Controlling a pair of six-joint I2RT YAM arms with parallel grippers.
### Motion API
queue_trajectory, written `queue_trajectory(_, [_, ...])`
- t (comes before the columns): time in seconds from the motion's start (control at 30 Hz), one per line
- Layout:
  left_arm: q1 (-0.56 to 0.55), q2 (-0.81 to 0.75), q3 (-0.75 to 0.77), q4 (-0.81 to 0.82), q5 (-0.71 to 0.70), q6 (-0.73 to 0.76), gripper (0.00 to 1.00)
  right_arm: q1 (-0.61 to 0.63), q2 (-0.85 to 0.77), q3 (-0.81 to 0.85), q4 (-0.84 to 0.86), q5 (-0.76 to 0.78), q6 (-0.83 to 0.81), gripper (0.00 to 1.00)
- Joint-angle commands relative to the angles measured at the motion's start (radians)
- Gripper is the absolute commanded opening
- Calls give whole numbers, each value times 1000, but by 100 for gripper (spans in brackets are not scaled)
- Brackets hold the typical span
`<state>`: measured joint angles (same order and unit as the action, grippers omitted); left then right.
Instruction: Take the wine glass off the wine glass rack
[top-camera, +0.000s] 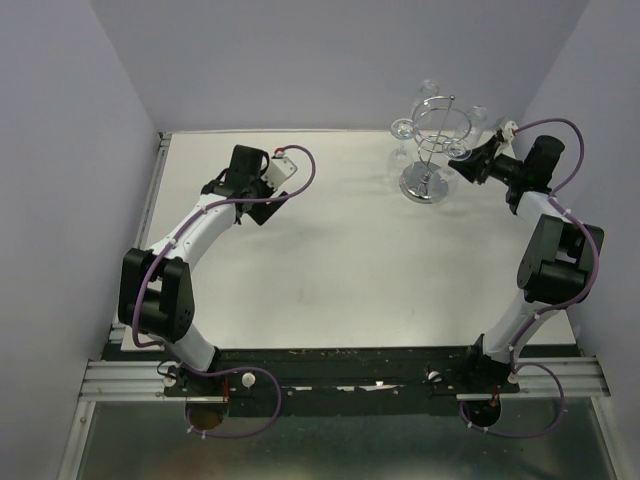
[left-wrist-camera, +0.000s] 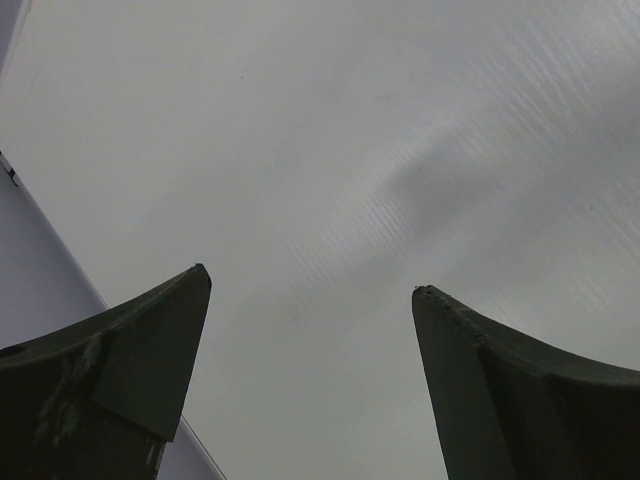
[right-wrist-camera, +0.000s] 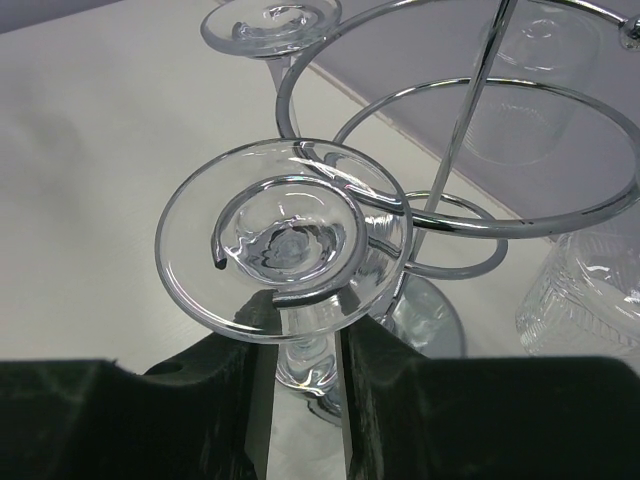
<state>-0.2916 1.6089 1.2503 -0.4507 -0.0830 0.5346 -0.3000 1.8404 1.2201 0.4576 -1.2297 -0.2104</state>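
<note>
Right wrist view, wine glass (right-wrist-camera: 285, 240) in wine glass rack (right-wrist-camera: 435, 320), your right claw (right-wrist-camera: 300, 345) around stem, left claw (left-wrist-camera: 310, 280) apart.

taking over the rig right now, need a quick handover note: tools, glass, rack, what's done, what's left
Left tool: open, empty, over the table, away from the rack.
Right tool: fingers either side of the wine glass stem; can't tell whether they are gripping it.
Wine glass: hangs upside down, foot on a loop of the wine glass rack. Other glasses hang there too.
Done: right tool at the stem.
Left: likely grip, slide the stem out of the loop, carry clear.
</note>
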Motion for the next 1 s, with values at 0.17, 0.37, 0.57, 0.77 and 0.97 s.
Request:
queue_trajectory(0.17, [-17, -10, -14, 24, -31, 18, 99, 6, 14, 15, 7, -31, 11, 28])
queue_trajectory(0.37, [-24, -26, -28, 24, -31, 28, 99, 6, -3, -16, 44, -14, 35, 16])
queue_trajectory(0.57, [-26, -47, -43, 27, -29, 36, 99, 6, -38, -60, 85, -20, 66, 6])
queue_trajectory(0.77, [-30, -76, -66, 29, -27, 44, 99, 4, -75, -100, 122, -5, 80, 4])
queue_trajectory(0.97, [-37, -98, -80, 29, -27, 54, 99, 4, -93, -99, 164, 27, 88, 1])
